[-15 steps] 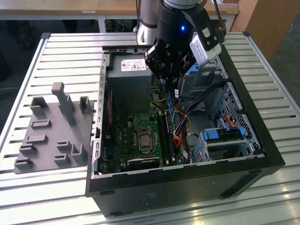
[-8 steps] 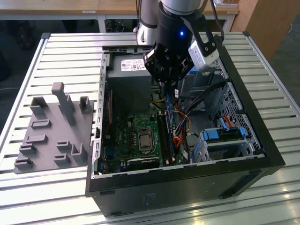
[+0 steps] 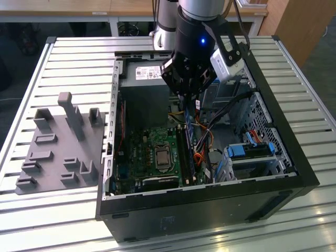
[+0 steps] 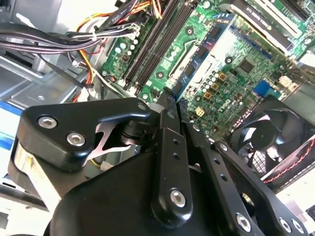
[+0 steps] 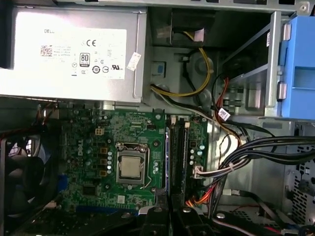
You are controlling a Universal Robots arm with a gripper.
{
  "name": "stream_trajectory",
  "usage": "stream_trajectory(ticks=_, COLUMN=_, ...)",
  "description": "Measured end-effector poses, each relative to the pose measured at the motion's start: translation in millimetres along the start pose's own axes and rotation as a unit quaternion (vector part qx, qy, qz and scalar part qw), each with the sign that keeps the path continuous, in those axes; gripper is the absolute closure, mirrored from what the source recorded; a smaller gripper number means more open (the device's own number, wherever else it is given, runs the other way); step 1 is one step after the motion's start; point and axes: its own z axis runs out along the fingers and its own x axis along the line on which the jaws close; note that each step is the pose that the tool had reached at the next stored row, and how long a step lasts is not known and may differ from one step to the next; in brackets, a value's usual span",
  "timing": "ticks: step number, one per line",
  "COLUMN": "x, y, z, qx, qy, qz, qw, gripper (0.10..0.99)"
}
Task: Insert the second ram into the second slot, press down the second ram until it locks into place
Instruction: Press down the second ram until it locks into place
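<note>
My gripper (image 3: 188,95) hangs above the open computer case (image 3: 294,157), over the far end of the motherboard (image 3: 152,157). In both wrist views its fingers are drawn together at the tip (image 4: 167,98) (image 5: 165,212). A thin blue strip, the second ram (image 4: 194,83) (image 5: 167,157), runs out from between them, seen nearly edge-on. It lies parallel to the black memory slots (image 5: 180,157) (image 4: 152,44) (image 3: 185,152) and well above them. I cannot tell which slot it lines up with.
A silver power supply (image 5: 74,54) fills the far left corner of the case. Bundled cables (image 5: 236,157) run beside the slots. A blue drive cage (image 3: 252,149) stands on the exterior view's right, and a fan (image 4: 275,142) at the board's edge. A grey fixture tray (image 3: 58,147) lies outside the case.
</note>
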Motion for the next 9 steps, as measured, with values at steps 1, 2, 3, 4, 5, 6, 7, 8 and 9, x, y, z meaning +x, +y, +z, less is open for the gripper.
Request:
stream_trajectory(ticks=1, x=1.0, y=0.1, z=0.3, qx=0.0001, qy=0.0, qz=0.0, qw=1.0, gripper=0.949)
stream_trajectory(ticks=2, x=2.0, y=0.1, z=0.8, qx=-0.0001, qy=0.0, qz=0.0, qw=1.0, gripper=0.949)
stream_trajectory(ticks=3, x=2.1, y=0.2, z=1.4, qx=-0.0001, qy=0.0, qz=0.0, qw=1.0, gripper=0.949)
stream_trajectory(ticks=4, x=2.2, y=0.2, z=2.1, qx=-0.0002, qy=0.0, qz=0.0, qw=1.0, gripper=0.949)
stream_trajectory(ticks=5, x=2.2, y=0.2, z=2.8, qx=-0.0002, qy=0.0, qz=0.0, qw=1.0, gripper=0.949)
stream_trajectory(ticks=6, x=2.3, y=0.2, z=3.8, qx=-0.0004, qy=0.0, qz=0.0, qw=1.0, gripper=0.949)
stream_trajectory(ticks=7, x=2.4, y=0.3, z=4.5, qx=-0.0004, qy=0.0, qz=0.0, qw=1.0, gripper=0.949)
stream_trajectory(ticks=8, x=2.4, y=0.3, z=4.9, qx=-0.0003, qy=0.0, qz=0.0, qw=1.0, gripper=0.949)
stream_trajectory(ticks=9, x=2.4, y=0.3, z=5.2, qx=-0.0002, qy=0.0, qz=0.0, qw=1.0, gripper=0.949)
